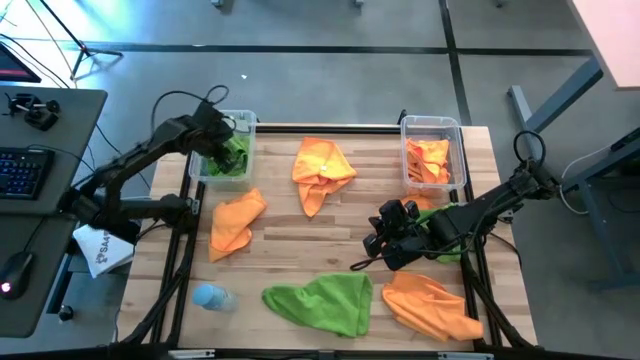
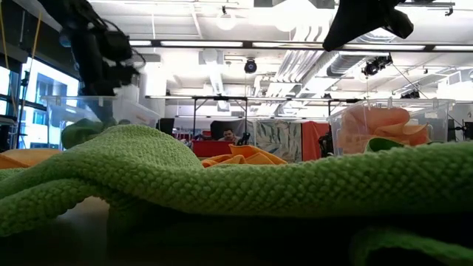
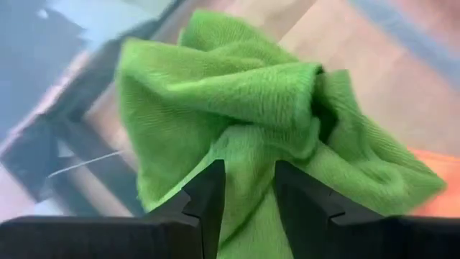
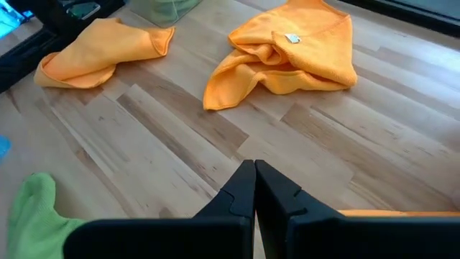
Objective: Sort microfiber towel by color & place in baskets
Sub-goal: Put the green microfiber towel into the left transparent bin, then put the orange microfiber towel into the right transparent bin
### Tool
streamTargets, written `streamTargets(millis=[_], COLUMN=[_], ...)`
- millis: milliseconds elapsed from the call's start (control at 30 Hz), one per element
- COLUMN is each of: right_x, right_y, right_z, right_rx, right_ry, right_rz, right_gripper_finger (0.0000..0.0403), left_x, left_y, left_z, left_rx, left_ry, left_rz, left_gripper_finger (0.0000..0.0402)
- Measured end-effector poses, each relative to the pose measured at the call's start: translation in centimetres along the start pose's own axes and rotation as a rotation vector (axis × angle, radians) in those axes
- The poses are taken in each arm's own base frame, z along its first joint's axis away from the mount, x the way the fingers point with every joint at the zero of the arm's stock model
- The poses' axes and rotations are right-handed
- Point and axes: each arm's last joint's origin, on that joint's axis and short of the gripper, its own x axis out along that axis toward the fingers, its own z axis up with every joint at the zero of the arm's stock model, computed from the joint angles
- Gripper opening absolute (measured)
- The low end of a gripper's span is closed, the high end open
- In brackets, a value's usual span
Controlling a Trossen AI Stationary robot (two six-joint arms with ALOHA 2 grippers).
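Observation:
My left gripper [image 1: 222, 140] is over the left clear basket [image 1: 250, 118] at the table's far left, part open above a green towel [image 3: 230, 93]. The right basket [image 1: 432, 120] at the far right holds orange towels [image 1: 430, 160]. My right gripper [image 1: 383, 238] hovers shut [image 4: 254, 167] above bare wood at centre right and touches nothing. Orange towels lie flat on the table at far centre [image 1: 322, 170], left centre [image 1: 237, 220] and near right [image 1: 430, 305]. One green towel [image 1: 320, 300] lies at near centre. Another [image 1: 455, 240] is partly hidden under the right arm. My left gripper has nothing between its two fingers [image 3: 208, 198], coming from above and pointing down. The cloth is crumpled below the fingers at the left basket. Whether its lower end rests in the basket cannot be told.
A small pale blue bottle [image 1: 212, 297] lies at the table's near left. Bare wood shows between the towels in the middle [image 1: 300, 235]. A desk with a keyboard [image 1: 25, 170] stands left of the table. In the low view the green towel [image 2: 236, 185] fills the foreground.

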Motion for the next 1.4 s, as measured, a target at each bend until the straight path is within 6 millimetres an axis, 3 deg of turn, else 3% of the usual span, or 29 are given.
streamTargets(millis=[200,433,733,1000,1233,1400], right_x=[0.0,0.0,0.4,0.7,0.7,0.7], right_y=[0.0,0.0,-0.2,-0.4,-0.3,-0.2], right_z=[0.0,0.1,0.5,0.7,0.7,0.6], right_rx=[-0.005,-0.004,-0.012,-0.084,-0.287,-0.296], right_ry=[-0.013,-0.027,-0.030,-0.003,0.020,0.052], right_rz=[-0.005,-0.011,-0.027,-0.029,-0.013,0.013], right_gripper_finger=[0.0000,0.0000,0.0000,0.0000,0.0000,0.0000], left_x=[-3.2,-4.9,-5.9,-7.0,-7.4,-8.0], left_y=[-0.3,-1.0,-6.1,-10.5,-13.4,-15.9], left_z=[-1.1,-1.7,-0.3,0.4,-0.2,-0.7], left_rx=[-0.004,-0.057,0.107,0.173,0.172,0.202], left_ry=[-0.146,-0.262,-0.381,-0.490,-0.466,-0.500], left_rz=[0.014,-0.080,-0.291,-0.341,-0.414,-0.476], left_gripper_finger=[0.0113,0.0111,0.0062,0.0007,0.0001,0.0000])
